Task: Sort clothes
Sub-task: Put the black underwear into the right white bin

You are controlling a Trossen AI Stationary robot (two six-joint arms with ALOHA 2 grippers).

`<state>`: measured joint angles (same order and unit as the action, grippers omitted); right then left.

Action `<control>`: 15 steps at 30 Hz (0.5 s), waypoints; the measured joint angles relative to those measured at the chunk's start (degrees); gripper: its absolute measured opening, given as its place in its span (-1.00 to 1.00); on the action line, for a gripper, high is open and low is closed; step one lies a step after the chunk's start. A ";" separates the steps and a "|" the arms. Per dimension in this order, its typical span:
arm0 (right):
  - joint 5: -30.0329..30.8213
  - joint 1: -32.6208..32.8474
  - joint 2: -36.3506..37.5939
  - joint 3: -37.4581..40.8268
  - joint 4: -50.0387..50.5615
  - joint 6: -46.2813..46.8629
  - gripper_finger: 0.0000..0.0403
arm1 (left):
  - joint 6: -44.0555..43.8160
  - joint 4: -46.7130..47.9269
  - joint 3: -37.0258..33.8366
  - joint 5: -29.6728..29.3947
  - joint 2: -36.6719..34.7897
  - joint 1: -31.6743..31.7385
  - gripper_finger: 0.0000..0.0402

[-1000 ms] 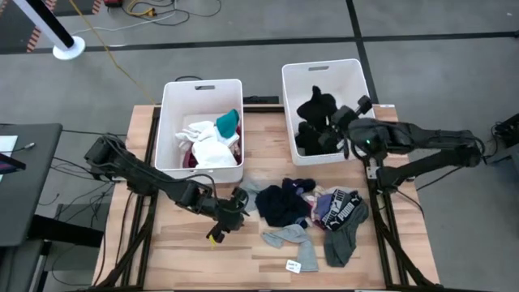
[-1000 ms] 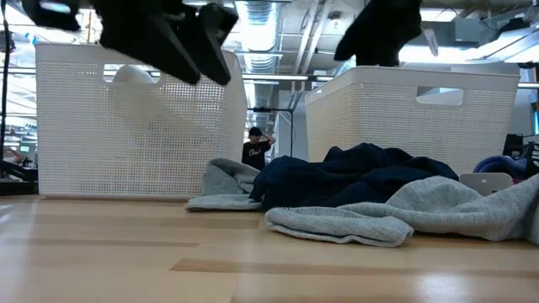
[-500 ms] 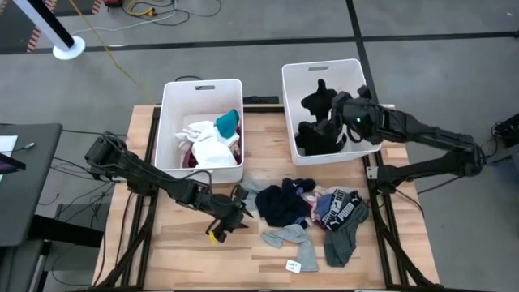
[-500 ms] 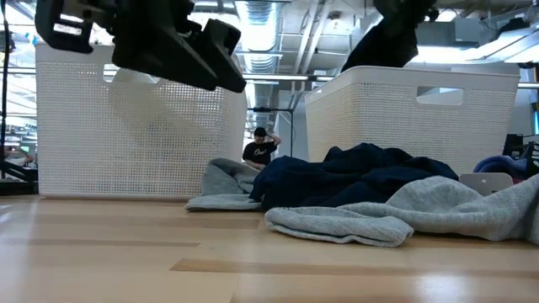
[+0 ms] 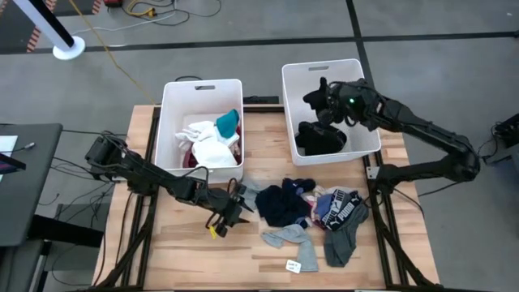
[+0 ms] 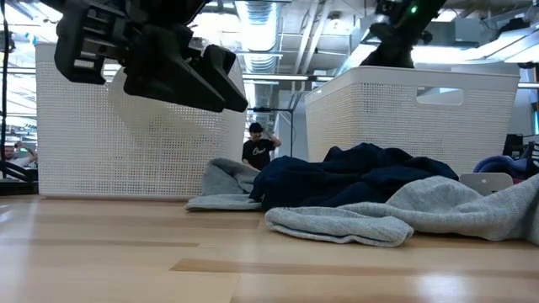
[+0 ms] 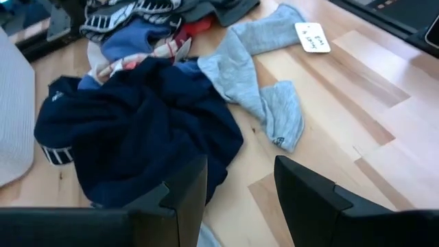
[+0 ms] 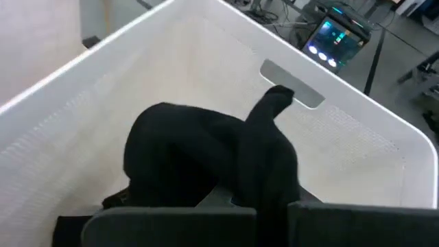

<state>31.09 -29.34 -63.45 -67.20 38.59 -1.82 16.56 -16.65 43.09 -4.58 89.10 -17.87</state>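
Observation:
The clothes lie in a pile (image 5: 312, 207) on the table's right half: a navy garment (image 7: 137, 130), a grey sock (image 7: 260, 89) and patterned pieces. My left gripper (image 7: 236, 199) hovers open just left of the pile, slanting down toward the navy garment and touching nothing. My right gripper (image 5: 331, 101) is up over the right white bin (image 5: 365, 81), shut on a black garment (image 8: 206, 158). More black clothes (image 5: 320, 139) lie on that bin's floor. My right gripper holds the black garment in a bunched part (image 8: 240, 185) between its two fingers. The cloth itself covers the place of contact. The fingers slant down over the bin's inside, and the garment is held up inside the bin, above the clothes on its floor.
The left white bin (image 5: 174, 105) holds white, teal and maroon clothes. A paper tag (image 5: 293, 265) lies near the table's near edge. Bare wood shows left of and in front of the pile. A person shows in the room behind, between the two bins.
My right gripper has swung toward the table's left and far edge, carrying the black garment over the middle of the right bin. My left gripper has sunk a little and tipped toward the clothes pile, staying open.

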 joint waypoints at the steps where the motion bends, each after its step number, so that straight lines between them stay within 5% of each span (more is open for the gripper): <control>1: -0.13 -0.33 -0.61 0.00 -0.19 -0.34 -1.00 | 0.44 -0.89 -0.35 0.02 0.00 0.00 -0.18; 15: -7.38 -6.96 -9.58 0.02 -0.97 -2.78 -1.00 | -1.04 -3.42 -0.83 1.16 0.00 0.31 -0.18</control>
<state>23.71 -36.30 -73.03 -67.18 37.63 -4.60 15.52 -20.07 42.26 -3.42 89.10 -17.56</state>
